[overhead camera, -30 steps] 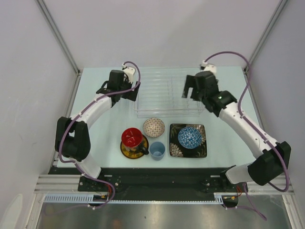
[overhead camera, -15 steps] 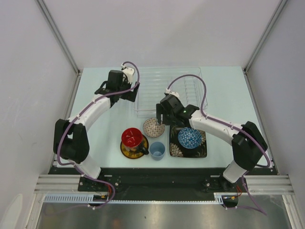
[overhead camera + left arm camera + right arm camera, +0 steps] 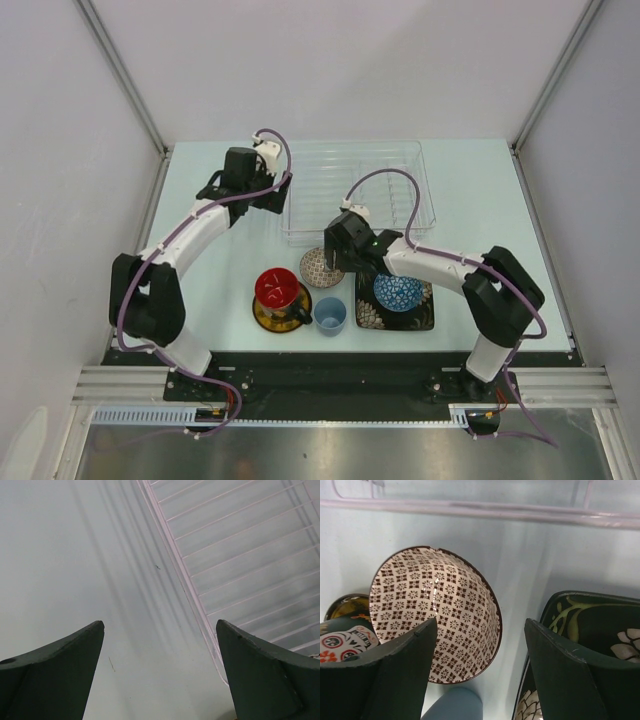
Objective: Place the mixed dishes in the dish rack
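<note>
The clear dish rack (image 3: 355, 190) lies at the back centre; its ribs and near rim also show in the left wrist view (image 3: 240, 555). The small red-white patterned bowl (image 3: 318, 266) sits in front of it, also in the right wrist view (image 3: 435, 612). My right gripper (image 3: 340, 268) is open right over the bowl's right rim, one finger above the bowl, the other above the black floral plate (image 3: 395, 318). The blue patterned bowl (image 3: 398, 289) rests on that plate. The dark red-lined mug (image 3: 278, 290) stands on the yellow-brown saucer (image 3: 262, 318). The light blue cup (image 3: 330, 315) stands beside them. My left gripper (image 3: 262, 196) is open and empty, just left of the rack.
White walls with metal posts enclose the table on three sides. The black base rail runs along the near edge (image 3: 320, 365). The right arm's purple cable (image 3: 390, 185) arcs over the rack.
My right arm swung from the rack's right side down and left to the red-white bowl, then lowered closer onto it. The left arm has stayed put.
</note>
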Controlling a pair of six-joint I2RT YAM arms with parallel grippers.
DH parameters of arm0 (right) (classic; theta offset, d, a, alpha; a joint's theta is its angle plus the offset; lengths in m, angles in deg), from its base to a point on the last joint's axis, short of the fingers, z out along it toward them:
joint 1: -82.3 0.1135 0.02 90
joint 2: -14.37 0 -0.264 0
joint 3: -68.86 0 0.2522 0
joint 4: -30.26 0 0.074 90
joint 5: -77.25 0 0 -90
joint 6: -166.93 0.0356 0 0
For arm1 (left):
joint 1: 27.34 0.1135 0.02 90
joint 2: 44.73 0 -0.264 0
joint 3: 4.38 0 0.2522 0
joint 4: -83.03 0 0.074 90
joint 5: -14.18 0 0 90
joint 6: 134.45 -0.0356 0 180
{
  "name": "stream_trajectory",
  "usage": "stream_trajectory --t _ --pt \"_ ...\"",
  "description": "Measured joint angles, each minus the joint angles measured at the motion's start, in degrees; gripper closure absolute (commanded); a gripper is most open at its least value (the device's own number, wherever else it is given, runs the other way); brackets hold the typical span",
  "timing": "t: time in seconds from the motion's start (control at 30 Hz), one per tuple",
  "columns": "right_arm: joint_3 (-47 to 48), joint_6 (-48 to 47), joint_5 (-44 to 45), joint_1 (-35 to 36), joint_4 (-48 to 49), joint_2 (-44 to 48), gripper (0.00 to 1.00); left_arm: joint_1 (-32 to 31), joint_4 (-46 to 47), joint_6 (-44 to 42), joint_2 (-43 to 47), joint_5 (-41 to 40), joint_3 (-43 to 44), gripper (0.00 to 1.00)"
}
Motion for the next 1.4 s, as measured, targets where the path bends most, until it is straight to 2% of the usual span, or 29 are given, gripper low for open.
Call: stream_trajectory --t 0.07,0.33,0.63,0.73,0.77,0.8,1.0,1.2,1.4 --pt "-0.61 0.33 0.44 0.57 0.39 -0.5 0.27 0.0 -0.02 0.0 0.17 0.0 0.0 0.0" --pt "-2.78 1.75 1.77 2.21 2.4 -2.03 0.44 0.0 -0.07 0.0 0.22 0.0 0.0 0.0" --pt "-4.07 3.17 3.93 2.69 4.22 -3.37 0.69 0.0 -0.07 -0.46 0.87 -0.02 -0.96 0.0" --pt "-4.46 3.41 4.42 2.71 4.87 -3.37 0.87 0.0 -0.11 -0.48 1.25 -0.02 -1.57 0.0" --pt "-4.5 3.43 4.74 2.69 5.14 -3.37 0.96 0.0 -0.13 -0.48 1.36 -0.02 -1.75 0.0" --pt "-4.48 3.98 4.9 2.67 5.73 -3.34 1.0 0.0 -0.13 -0.48 1.46 -0.02 -1.84 0.0" --pt "-5.05 2.03 7.26 2.89 4.61 -1.31 1.0 0.0 -0.15 -0.48 1.6 0.0 -1.88 0.0" --pt "-6.01 -3.91 11.54 2.56 -1.14 9.31 1.0 0.0 -0.13 -0.48 1.75 0.0 -1.88 0.0" --pt "-1.27 -11.58 14.99 -1.64 -6.93 17.55 1.0 0.0 -0.11 -0.46 1.75 0.0 -1.92 0.0"
